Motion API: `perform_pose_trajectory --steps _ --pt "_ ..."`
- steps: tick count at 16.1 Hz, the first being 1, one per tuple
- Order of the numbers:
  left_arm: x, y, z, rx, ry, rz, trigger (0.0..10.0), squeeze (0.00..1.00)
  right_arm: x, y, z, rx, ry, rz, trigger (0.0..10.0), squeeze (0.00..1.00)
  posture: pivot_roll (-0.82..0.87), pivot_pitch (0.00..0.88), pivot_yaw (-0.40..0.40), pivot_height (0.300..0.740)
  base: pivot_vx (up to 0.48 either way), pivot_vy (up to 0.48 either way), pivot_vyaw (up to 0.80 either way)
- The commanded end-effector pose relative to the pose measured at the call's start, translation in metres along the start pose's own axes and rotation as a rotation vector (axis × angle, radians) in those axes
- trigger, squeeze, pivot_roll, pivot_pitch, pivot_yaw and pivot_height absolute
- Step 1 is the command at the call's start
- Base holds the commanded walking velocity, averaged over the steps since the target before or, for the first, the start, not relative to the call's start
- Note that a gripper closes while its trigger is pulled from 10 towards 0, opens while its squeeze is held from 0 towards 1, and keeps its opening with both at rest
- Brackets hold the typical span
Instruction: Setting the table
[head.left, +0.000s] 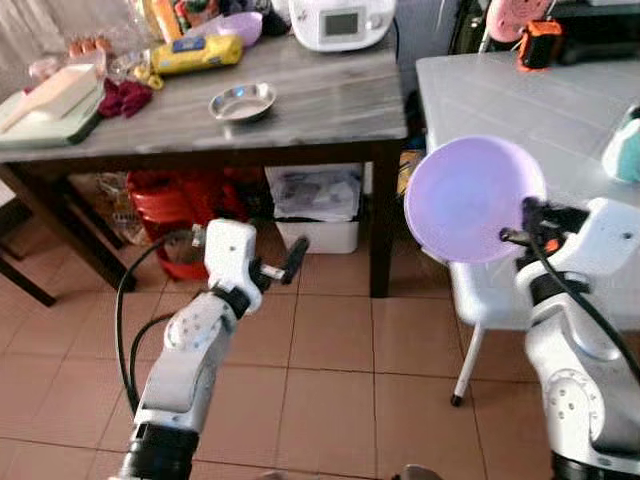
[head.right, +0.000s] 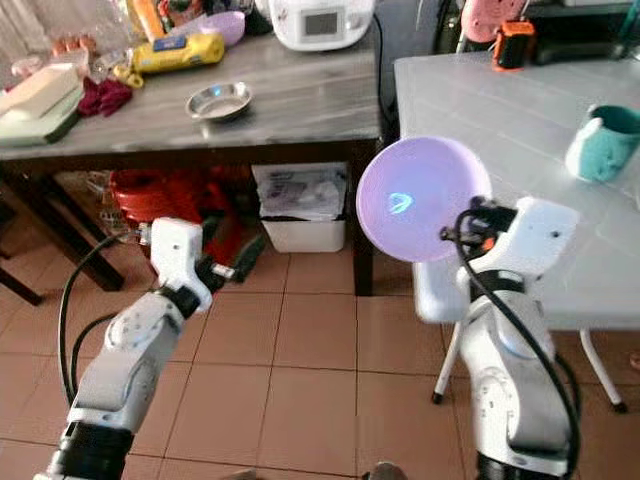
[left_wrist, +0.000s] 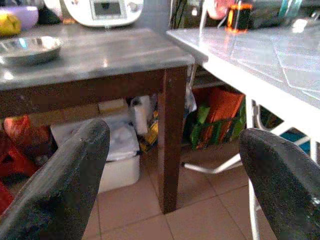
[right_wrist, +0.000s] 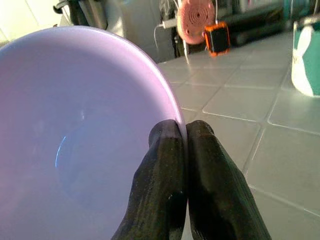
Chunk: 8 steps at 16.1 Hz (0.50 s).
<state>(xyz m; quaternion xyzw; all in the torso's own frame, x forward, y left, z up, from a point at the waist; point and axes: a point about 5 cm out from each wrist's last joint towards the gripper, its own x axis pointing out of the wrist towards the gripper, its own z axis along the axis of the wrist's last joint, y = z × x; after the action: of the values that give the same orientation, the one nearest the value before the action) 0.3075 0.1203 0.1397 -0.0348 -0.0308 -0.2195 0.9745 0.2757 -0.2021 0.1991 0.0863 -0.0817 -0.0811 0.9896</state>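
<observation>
Metal dish (head.left: 242, 101) on wooden table (head.left: 320, 100) at left, mug (head.right: 603, 143) on tiled table (head.right: 520, 110) at right, bin (head.left: 318, 205) under wooden table

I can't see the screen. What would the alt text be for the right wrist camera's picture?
Two black fingers of the right tool pinch the rim of a lilac bowl, held tilted over the edge of a white tiled table. A teal mug and a small orange object stand farther back.
</observation>
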Motion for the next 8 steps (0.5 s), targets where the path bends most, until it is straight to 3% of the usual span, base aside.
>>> perform_pose_trajectory --steps 1,8 --pt "-0.0063 0.0112 -0.0029 0.013 0.018 0.042 10.0 0.0 -0.0009 0.0082 0.0018 0.013 -0.014 0.025 10.0 0.0 -0.18 0.119 0.111 0.74 0.0 0.39 0.0" --pt "-0.0026 0.01 -0.0039 0.004 0.009 0.067 10.0 0.0 -0.0023 0.0092 -0.0012 -0.003 -0.009 0.04 10.0 0.0 -0.18 0.113 0.106 0.74 0.0 0.397 0.0"
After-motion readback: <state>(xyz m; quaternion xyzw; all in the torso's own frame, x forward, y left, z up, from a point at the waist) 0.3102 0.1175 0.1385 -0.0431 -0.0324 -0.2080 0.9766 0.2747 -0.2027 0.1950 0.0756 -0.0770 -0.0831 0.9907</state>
